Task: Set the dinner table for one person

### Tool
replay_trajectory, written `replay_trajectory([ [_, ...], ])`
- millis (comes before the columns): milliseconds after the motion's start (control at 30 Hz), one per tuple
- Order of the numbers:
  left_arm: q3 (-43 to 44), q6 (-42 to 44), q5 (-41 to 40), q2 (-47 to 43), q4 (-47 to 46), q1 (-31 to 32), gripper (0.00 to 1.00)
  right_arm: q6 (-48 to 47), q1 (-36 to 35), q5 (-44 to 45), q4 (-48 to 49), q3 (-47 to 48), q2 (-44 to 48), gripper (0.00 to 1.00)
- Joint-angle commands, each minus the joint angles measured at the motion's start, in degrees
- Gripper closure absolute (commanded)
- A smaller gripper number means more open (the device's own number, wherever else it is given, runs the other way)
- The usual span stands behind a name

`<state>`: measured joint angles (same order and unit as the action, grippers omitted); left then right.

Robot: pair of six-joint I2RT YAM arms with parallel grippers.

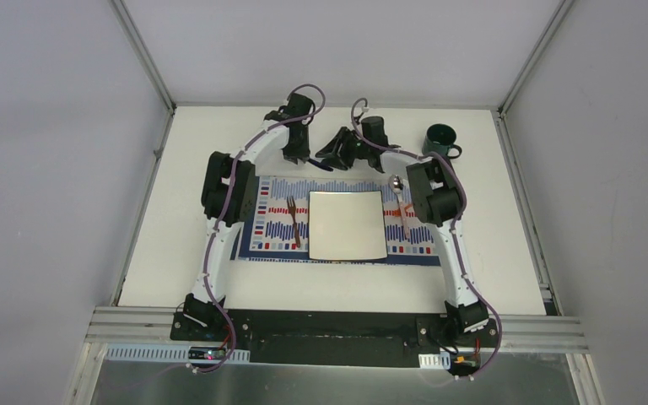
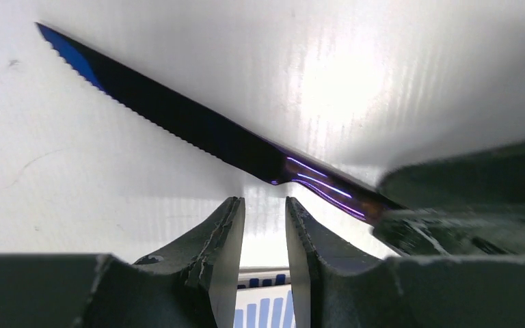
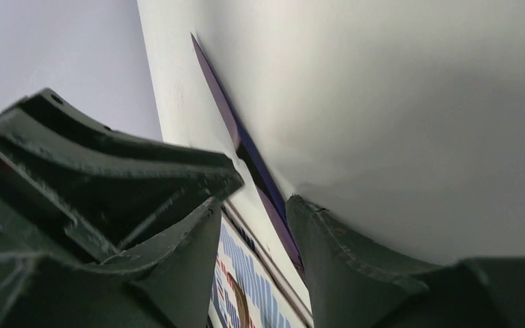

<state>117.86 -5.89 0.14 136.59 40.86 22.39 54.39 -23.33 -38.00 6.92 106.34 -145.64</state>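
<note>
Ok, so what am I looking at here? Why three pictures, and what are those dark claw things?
It's a robot with two jointed arms, the left arm and the right arm, bolted at the near edge of a white table. The wide picture comes from a fixed camera overhead. The other two come from a small camera on each wrist, so the dark shapes are that arm's own two fingers.

On the table lies a striped placemat with a square white plate, a fork to its left and a spoon to its right. A green mug stands at the far right. Just beyond the mat is a dark blue knife.

The left gripper is beside it, fingers narrowly apart and empty. The right gripper has its fingers apart around the handle end; no firm grip shows.
</note>
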Motion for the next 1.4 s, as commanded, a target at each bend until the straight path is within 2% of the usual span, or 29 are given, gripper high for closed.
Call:
replay_trajectory([
  [0, 0.58, -1.74, -4.04, -4.73, -1.18, -0.59, 0.7, -5.15, 1.27, 2.54, -4.07, -7.98, 3.72, 0.5],
  [200, 2.5, -3.36, -3.46, -3.33, -1.31, -0.68, 0.7, -5.09, 0.79, 1.93, -1.08, -13.24, 6.36, 0.5],
  [700, 9.89, -6.49, -0.69, 0.02, 0.87, -0.58, 0.7, -2.27, -4.64, 1.25, 1.3, -11.13, 4.65, 0.5],
  [967, 9.14, -6.16, -3.3, 0.29, 5.41, -0.58, 0.7, -3.18, -3.37, 1.43, 1.26, -13.12, 5.33, 0.5],
  [1233, 1.69, -9.01, -5.73, -3.69, 7.34, -0.31, 0.71, -3.0, -1.02, 0.85, 2.31, -14.24, 5.81, 0.5],
  [1300, 1.27, -9.5, -6.4, -3.55, 7.67, 0.03, 0.67, -2.68, -0.88, 0.82, 2.55, -14.22, 5.81, 0.5],
  [1333, 1.35, -9.68, -6.45, -3.15, 7.93, 0.14, 0.55, -2.56, -0.92, 0.78, 2.88, -14.23, 5.81, 0.5],
  [1367, 1.54, -10.01, -6.49, -2.58, 8.33, 0.19, 0.47, -2.35, -0.92, 0.47, 3.15, -14.24, 5.81, 0.5],
])
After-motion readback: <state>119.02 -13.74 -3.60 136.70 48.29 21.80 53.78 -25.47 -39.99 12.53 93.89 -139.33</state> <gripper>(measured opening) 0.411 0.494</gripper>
